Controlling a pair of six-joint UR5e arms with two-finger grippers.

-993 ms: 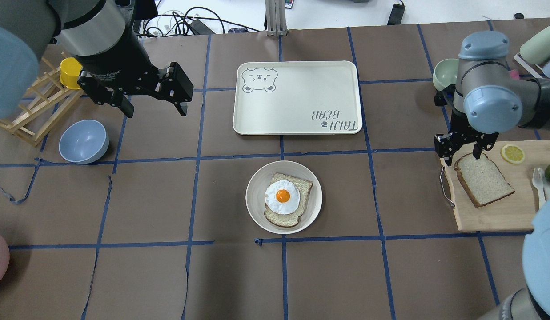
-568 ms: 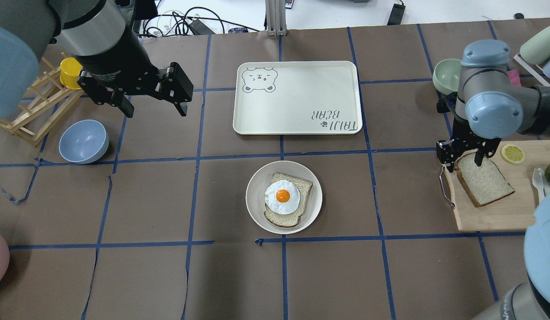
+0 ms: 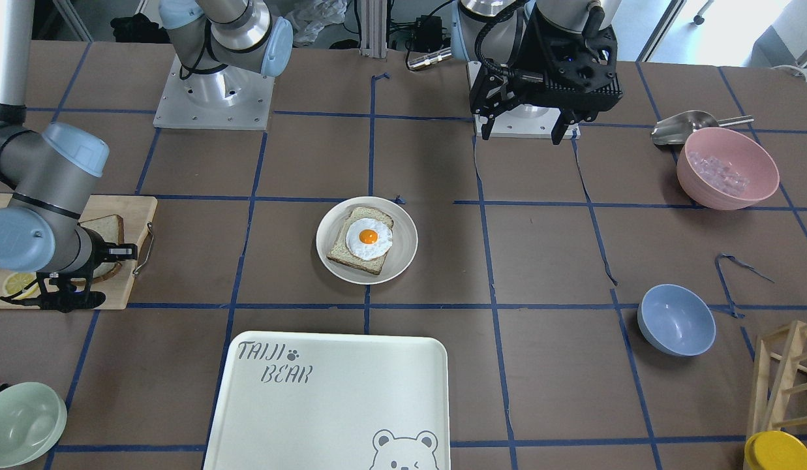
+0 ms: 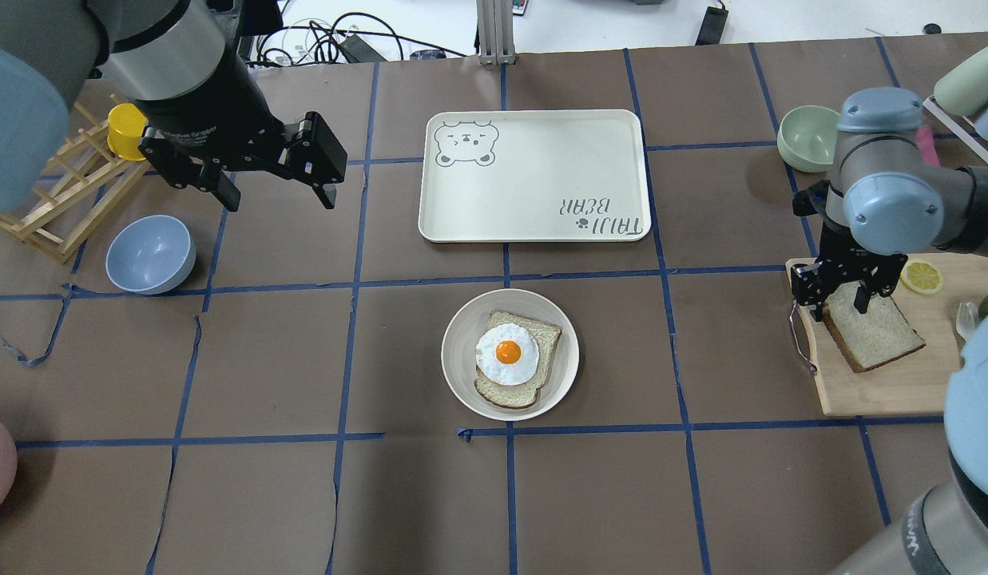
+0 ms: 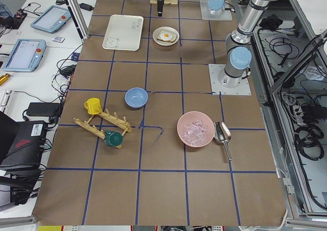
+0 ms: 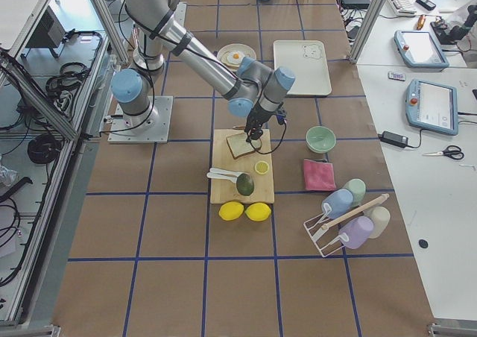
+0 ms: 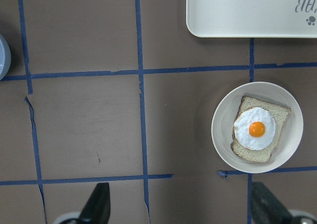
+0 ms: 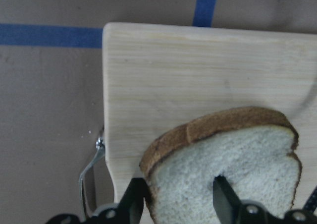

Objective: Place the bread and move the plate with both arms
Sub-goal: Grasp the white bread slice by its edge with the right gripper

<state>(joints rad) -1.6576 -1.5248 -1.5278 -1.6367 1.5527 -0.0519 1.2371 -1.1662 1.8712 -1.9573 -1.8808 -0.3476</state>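
Note:
The bread [image 4: 875,334] lies flat on a wooden cutting board [image 4: 885,387] at the right. My right gripper [image 4: 837,307] is open and low over the slice's rounded crust end. In the right wrist view [image 8: 178,199] one finger stands beside the crust and the other over the crumb of the bread [image 8: 247,154]. The plate [image 4: 462,335] sits at the table's middle and carries another slice with a fried egg [image 4: 507,352]. My left gripper [image 4: 278,198] is open and empty, high over the left half; the plate [image 7: 220,130] shows in its wrist view.
The white bear-print tray [image 4: 533,176] lies just beyond the plate. A blue bowl [image 4: 150,254] and a wooden rack [image 4: 62,200] are at the far left. A green bowl [image 4: 805,137] and a lemon slice [image 4: 921,276] are near the right arm. A pink bowl [image 3: 727,168] stands by the left base.
My right gripper has moved toward the robot's side and down, from the board's far edge onto the bread's crust end. The left arm, plate and bread have not moved.

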